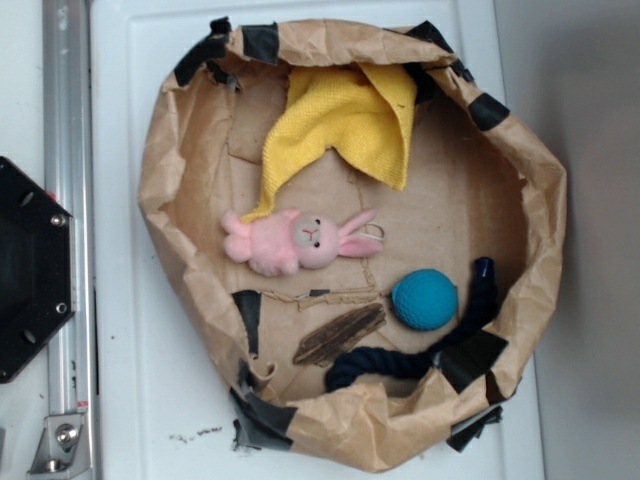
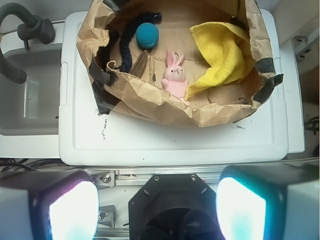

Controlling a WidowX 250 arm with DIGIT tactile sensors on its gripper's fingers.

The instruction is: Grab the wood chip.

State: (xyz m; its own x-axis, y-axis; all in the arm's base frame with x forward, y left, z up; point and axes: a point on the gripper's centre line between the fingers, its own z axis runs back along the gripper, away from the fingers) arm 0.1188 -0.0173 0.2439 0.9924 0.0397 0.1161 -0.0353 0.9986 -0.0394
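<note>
A white tabletop [image 1: 150, 400] carries a crumpled brown paper nest [image 1: 165, 170], its rim patched with black tape [image 1: 470, 358]; everything else sits inside that paper wall. The yellow cloth [image 1: 345, 125] is the biggest thing in it, draped down from the rim's far side in the exterior view. Below the cloth lies the pink plush rabbit [image 1: 300, 240] on its side, its ears towards the nest's middle. A dark navy rope [image 1: 400, 360] curves along the inner wall at the lower right, one end rising past the teal ball [image 1: 425, 299], which rests just beside the rope. The wood chip [image 1: 340, 334], a flat dark brown sliver, lies on the paper floor between the rabbit and the rope, to the left of the ball and near it, untouched.

In the wrist view the gripper [image 2: 157, 207] hangs well outside the nest, over the rail at the table's edge, its two fingers [image 2: 70, 210] spread wide apart with nothing between them.
</note>
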